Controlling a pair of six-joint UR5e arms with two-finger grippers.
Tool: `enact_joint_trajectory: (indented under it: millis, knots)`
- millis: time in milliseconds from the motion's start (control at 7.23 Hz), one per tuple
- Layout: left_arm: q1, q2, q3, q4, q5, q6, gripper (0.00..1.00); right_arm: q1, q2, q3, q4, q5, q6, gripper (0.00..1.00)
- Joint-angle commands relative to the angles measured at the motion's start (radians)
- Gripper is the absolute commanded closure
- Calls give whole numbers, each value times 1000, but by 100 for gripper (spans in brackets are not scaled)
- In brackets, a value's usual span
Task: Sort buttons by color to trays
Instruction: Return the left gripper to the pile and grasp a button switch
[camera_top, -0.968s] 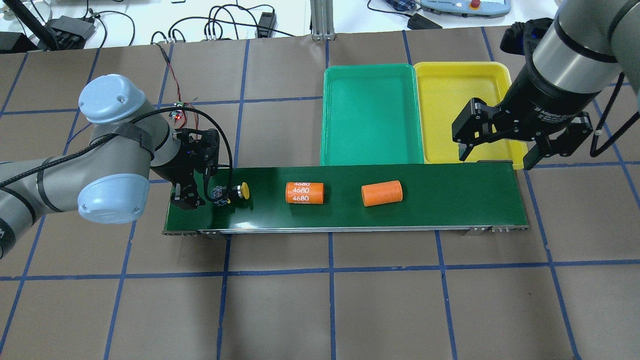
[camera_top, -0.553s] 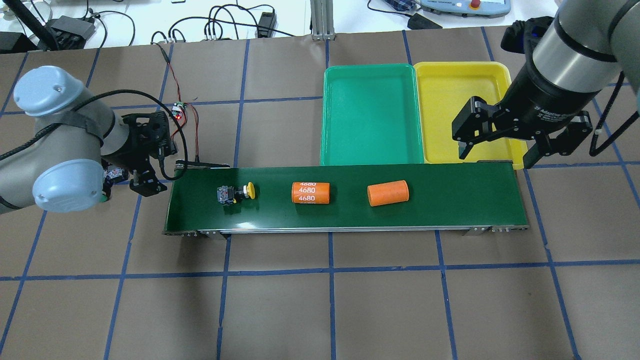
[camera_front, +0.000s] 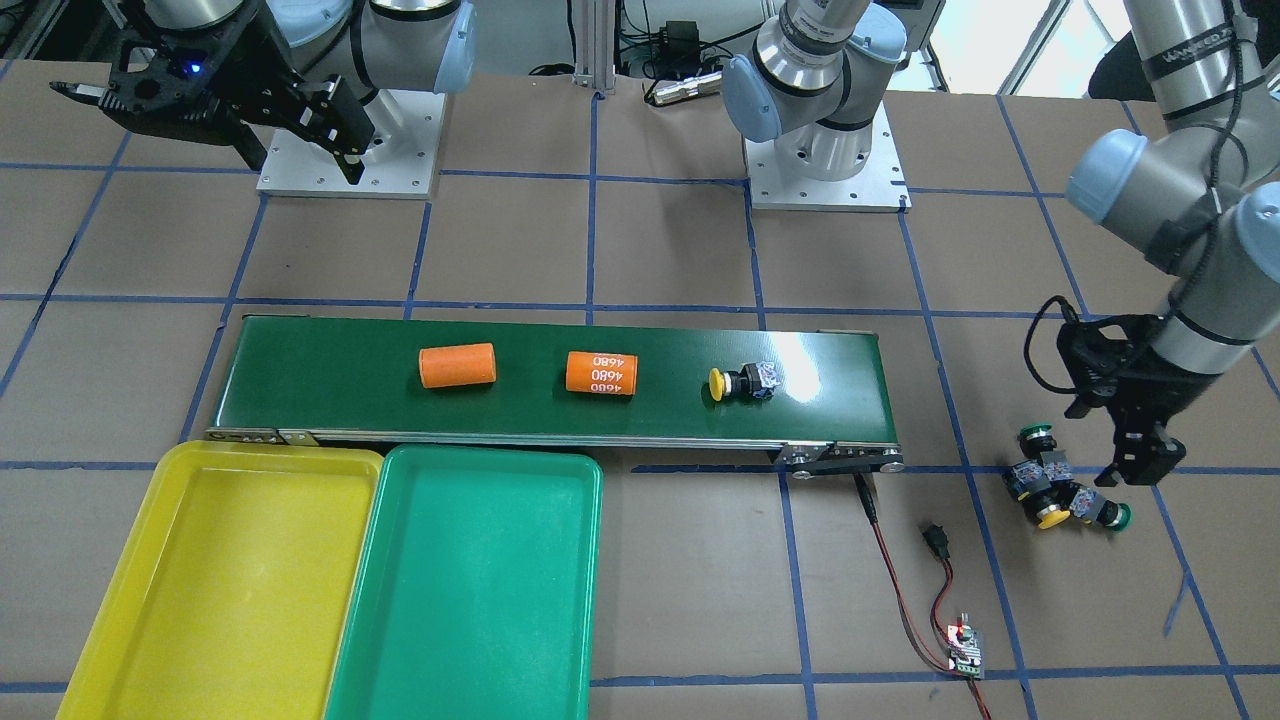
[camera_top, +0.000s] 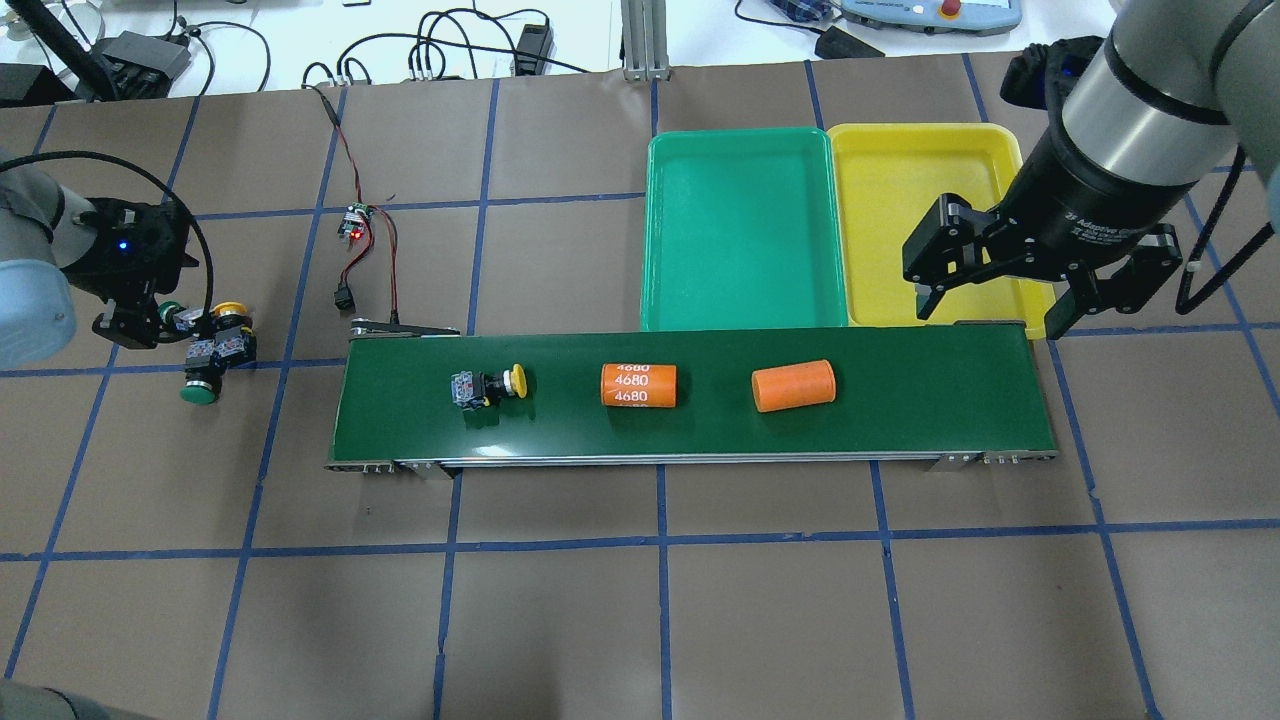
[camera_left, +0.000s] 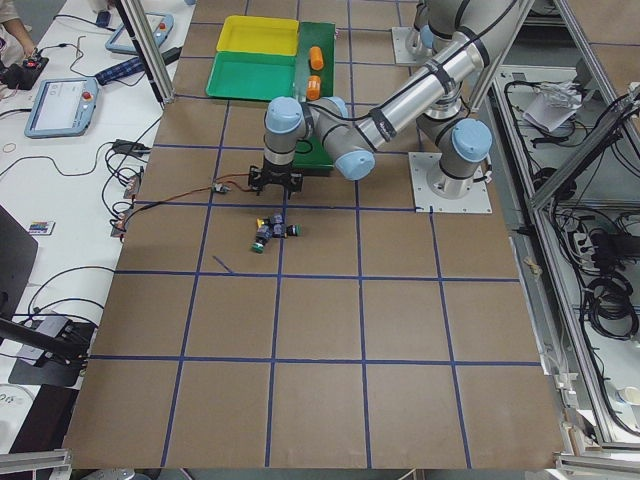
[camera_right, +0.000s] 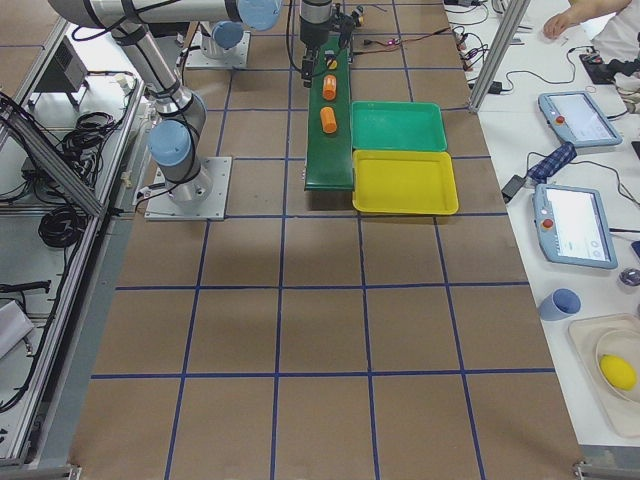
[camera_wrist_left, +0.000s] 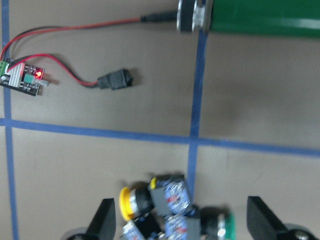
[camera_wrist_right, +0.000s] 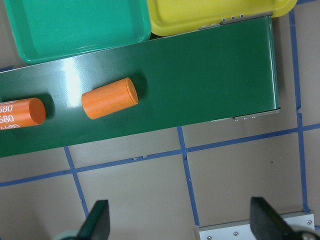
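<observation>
One yellow button (camera_top: 490, 385) lies on its side on the conveyor belt (camera_top: 900, 400), also in the front view (camera_front: 740, 382). Three more buttons lie clustered on the table left of the belt: a green one (camera_top: 197, 392), a yellow one (camera_top: 232, 311) and another green one (camera_front: 1037, 436). My left gripper (camera_top: 150, 325) hangs open just above this cluster; in its wrist view (camera_wrist_left: 178, 200) the cluster lies between the fingers. My right gripper (camera_top: 992, 312) is open and empty high over the table beside the belt. The green tray (camera_top: 740, 230) and yellow tray are empty.
Two orange cylinders lie on the belt, one marked 4680 (camera_top: 638, 385) and a plain one (camera_top: 793, 385). A small circuit board (camera_top: 352, 225) with red and black wires lies behind the belt's left end. Brown table with blue tape lines surrounds everything.
My left gripper moved away from the yellow button on the belt and swung left to above the button cluster. The button and both cylinders drifted right along the belt. The right arm stayed put.
</observation>
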Motion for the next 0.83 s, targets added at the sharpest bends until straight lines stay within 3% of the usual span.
enact_joint_trajectory:
  millis: [0,138,415,691]
  knots:
    - [44,-137,112,0,-4,179,10,-15,0,-1,-14,4,33,0]
    - [44,-183,112,2,-2,182,10,-23,0,-1,-13,3,37,0]
    - [45,-237,115,8,10,182,22,-33,-16,-1,5,0,37,0]
    - [45,-272,120,28,1,184,26,-26,-29,0,1,1,35,0]
